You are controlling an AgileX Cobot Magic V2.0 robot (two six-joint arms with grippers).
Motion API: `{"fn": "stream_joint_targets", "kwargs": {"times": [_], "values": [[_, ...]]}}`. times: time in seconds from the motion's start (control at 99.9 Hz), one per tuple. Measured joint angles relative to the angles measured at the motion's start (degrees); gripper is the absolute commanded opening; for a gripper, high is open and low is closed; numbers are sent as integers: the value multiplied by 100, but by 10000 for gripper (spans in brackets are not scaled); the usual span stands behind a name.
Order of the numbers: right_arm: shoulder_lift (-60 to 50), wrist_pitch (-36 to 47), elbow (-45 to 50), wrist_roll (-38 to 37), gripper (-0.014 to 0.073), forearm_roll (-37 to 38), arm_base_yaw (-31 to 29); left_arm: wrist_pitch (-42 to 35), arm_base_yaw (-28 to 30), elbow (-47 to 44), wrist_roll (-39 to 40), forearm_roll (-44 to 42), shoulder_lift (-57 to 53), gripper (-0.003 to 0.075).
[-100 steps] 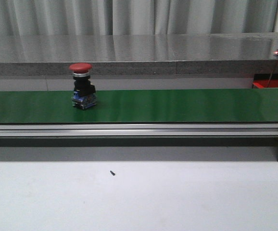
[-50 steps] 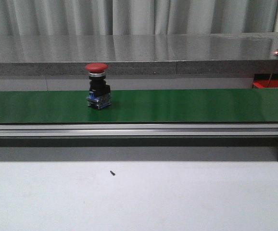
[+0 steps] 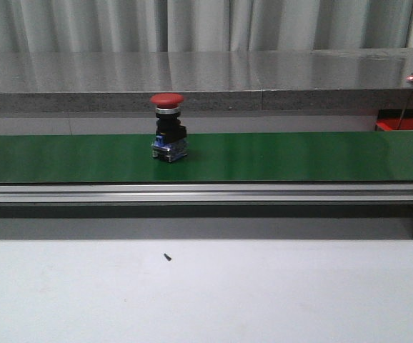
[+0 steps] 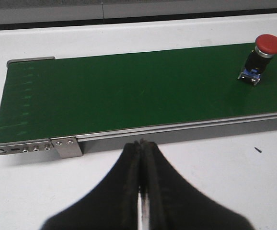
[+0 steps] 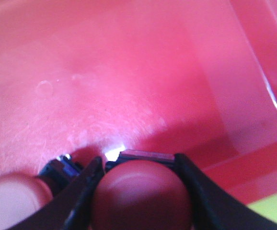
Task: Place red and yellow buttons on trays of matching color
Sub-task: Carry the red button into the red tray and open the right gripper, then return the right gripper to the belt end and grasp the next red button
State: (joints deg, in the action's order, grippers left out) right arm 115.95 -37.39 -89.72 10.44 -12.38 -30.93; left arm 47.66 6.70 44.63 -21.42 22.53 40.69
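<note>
- The right gripper point(image 5: 141, 191) is over the red tray point(image 5: 129, 72), its two dark jaws set either side of a red button point(image 5: 141, 199) and clamped on its domed cap. I judge this one to be at the point of delivery: it is held low over the tray floor, not yet let go.
- A second red-capped button point(image 5: 14, 196) shows at the frame edge just beside the held one, apparently already lying in the tray, so at least one piece seems sorted.
- A strip of yellow-green point(image 5: 272, 211) shows past the red tray's rim; it may be the yellow tray, but too little is visible to say.
- Another red button point(image 3: 168, 128) stands upright on the green conveyor belt point(image 3: 299, 157), left of the belt's middle in the front view, nearer its far edge than its near edge. This one is still to be picked.
- That button has a flat red mushroom cap, a silver collar, a black body and a blue-and-clear contact block at the base, which rests on the belt.
- The left gripper point(image 4: 141, 167) hangs over the white worktop point(image 4: 225, 191) on the near side of the belt frame, jaws pressed together and holding nothing, well apart from the belt button.
- No yellow button appears in any view.
</note>
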Motion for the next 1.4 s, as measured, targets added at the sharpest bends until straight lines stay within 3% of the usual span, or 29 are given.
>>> {"fn": "stream_joint_targets", "kwargs": {"times": [0.24, 0.48, 0.901, 1.171, 1.401], "values": [[309, 218, 0, 0, 162, -134, 0, 0, 0, 0, 0, 0, 0, -20], [312, 325, 0, -11, 447, -155, 0, 0, 0, 0, 0, 0, 0, -20], [-7, 455, -9, -11, 444, -155, 0, 0, 0, 0, 0, 0, 0, -20], [-1101, 199, 125, 373, 444, -155, 187, 0, 0, 0, 0, 0, 0, -20], [-2377, 184, 1057, 555, 444, -155, 701, 0, 0, 0, 0, 0, 0, -20]]}}
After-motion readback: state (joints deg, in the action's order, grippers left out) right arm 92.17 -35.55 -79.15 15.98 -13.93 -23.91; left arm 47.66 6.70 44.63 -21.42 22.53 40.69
